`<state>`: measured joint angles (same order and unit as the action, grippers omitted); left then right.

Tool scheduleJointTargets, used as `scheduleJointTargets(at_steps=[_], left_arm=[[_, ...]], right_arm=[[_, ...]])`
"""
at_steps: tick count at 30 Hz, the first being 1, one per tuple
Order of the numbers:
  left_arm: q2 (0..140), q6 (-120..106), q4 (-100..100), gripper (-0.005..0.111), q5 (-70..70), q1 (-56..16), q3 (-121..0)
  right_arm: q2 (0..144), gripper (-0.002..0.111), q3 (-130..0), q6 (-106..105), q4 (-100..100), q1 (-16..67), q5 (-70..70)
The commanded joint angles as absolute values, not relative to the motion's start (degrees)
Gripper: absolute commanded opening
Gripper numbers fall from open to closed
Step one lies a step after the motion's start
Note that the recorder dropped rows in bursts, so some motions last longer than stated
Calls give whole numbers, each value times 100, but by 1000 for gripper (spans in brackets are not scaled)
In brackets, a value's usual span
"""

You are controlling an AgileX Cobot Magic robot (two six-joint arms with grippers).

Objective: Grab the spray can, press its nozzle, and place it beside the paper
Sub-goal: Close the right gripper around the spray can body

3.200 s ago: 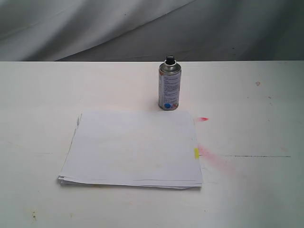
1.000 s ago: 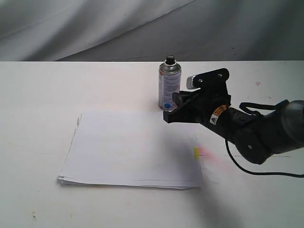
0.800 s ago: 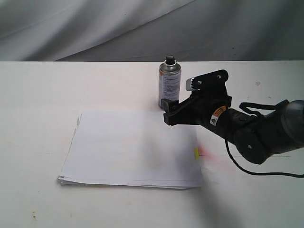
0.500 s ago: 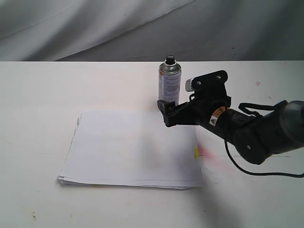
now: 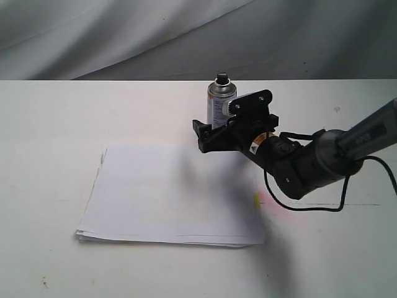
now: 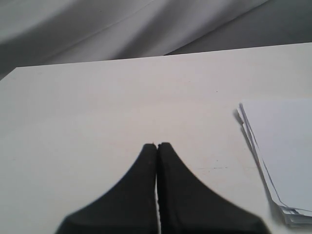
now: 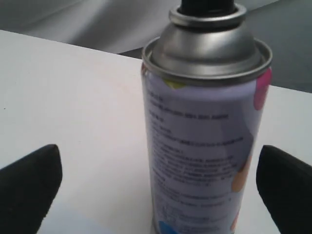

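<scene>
Straddling the spray can (image 5: 221,98), the right gripper (image 5: 215,127) reaches in low and near level from four o'clock. The can stands upright at one o'clock of the paper (image 5: 173,192), just past its edge.

Left wrist: left gripper (image 6: 157,146) pressed closed, empty, over bare table (image 6: 97,97).

Right wrist: fingers (image 7: 29,180) spread wide, nothing held, can off-centre between them. One pad landing first could tip it.
</scene>
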<state>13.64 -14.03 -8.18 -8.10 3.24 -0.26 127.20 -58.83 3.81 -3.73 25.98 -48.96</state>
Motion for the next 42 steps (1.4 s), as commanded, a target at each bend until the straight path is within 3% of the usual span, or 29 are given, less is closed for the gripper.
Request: scheduleJointTargets(at_steps=[1, 18, 23, 27, 35, 40, 42], left_arm=[[1333, -1375, -813, 0, -757, 333, 0], [1333, -1375, -813, 0, -757, 333, 0], [1333, -1375, -813, 0, -757, 333, 0], [1333, -1375, -813, 0, -757, 333, 0], [1333, -1375, -813, 0, -757, 333, 0], [1333, -1375, -813, 0, -757, 333, 0], [1333, -1375, -813, 0, -757, 333, 0]], right_arm=[[12952, 105, -6323, 307, -232, 2543, -4822], [13351, 105, -7014, 296, -190, 2521, -4215], [13351, 100, -7014, 296, -75, 2521, -4217], [13376, 79, -7014, 270, 305, 2521, -4217], [13376, 24, -7014, 127, 318, 2521, -4199], [13376, 2, -7014, 127, 318, 2521, -4199], [13326, 0, -7014, 127, 318, 2521, -4189]])
